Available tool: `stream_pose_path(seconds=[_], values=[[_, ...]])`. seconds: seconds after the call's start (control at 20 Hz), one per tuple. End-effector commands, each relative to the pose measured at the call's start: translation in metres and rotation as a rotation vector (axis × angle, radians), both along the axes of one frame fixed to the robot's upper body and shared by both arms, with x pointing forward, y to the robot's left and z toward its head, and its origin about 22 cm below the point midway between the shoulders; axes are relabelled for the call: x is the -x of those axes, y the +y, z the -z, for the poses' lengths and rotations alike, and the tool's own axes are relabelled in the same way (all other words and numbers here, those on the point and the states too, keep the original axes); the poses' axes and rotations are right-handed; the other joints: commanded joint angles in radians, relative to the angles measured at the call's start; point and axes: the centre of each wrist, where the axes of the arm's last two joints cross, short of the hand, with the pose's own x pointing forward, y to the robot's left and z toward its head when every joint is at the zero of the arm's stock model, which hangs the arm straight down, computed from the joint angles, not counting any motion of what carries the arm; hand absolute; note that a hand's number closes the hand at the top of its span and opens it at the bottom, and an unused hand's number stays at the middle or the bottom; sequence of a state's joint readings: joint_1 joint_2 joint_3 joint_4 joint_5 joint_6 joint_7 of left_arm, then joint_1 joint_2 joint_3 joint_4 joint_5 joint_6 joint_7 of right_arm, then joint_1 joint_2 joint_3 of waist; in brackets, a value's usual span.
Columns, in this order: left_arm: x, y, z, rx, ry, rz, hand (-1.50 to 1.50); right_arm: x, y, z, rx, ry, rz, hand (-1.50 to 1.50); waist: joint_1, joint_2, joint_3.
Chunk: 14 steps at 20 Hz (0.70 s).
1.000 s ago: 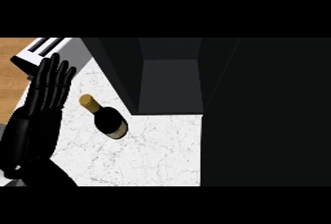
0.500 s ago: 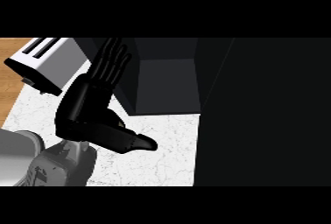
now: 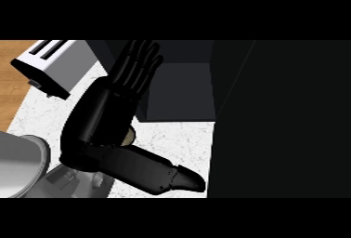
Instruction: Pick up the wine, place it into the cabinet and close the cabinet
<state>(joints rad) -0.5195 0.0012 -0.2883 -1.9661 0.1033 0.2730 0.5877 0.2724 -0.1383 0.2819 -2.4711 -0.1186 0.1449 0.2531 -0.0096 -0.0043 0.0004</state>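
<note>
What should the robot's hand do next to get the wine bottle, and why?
Probably lower the left hand and curl its fingers round the wine. The fingers are straight, pointing toward the open cabinet, and the hand covers the bottle so that only a sliver peeks out at its edge. Nothing looks held yet, so gripping should come before lifting.

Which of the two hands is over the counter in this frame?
The left hand, at the view's left, its straight fingers pointing toward the dark cabinet; the right hand is not in view.
</note>
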Motion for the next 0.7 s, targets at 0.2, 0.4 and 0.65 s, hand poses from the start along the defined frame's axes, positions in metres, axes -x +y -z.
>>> stream_pose_path(seconds=[0.2,0.4,0.65], values=[[0.028,-0.012,-0.022,0.012,0.014,-0.014,-1.50,0.038,-0.001,-0.036,-0.014,-0.034,-0.005,-1.50,0.002,-0.001,0.000],[0.032,-0.013,-0.012,0.014,0.035,-0.023,-1.50,0.047,0.001,-0.048,-0.048,-0.018,-0.003,-1.50,0.002,0.000,-0.001],[0.039,-0.009,-0.029,0.005,0.026,-0.063,-1.50,0.041,-0.009,-0.045,-0.009,-0.021,-0.009,-1.50,0.001,0.000,0.000]])
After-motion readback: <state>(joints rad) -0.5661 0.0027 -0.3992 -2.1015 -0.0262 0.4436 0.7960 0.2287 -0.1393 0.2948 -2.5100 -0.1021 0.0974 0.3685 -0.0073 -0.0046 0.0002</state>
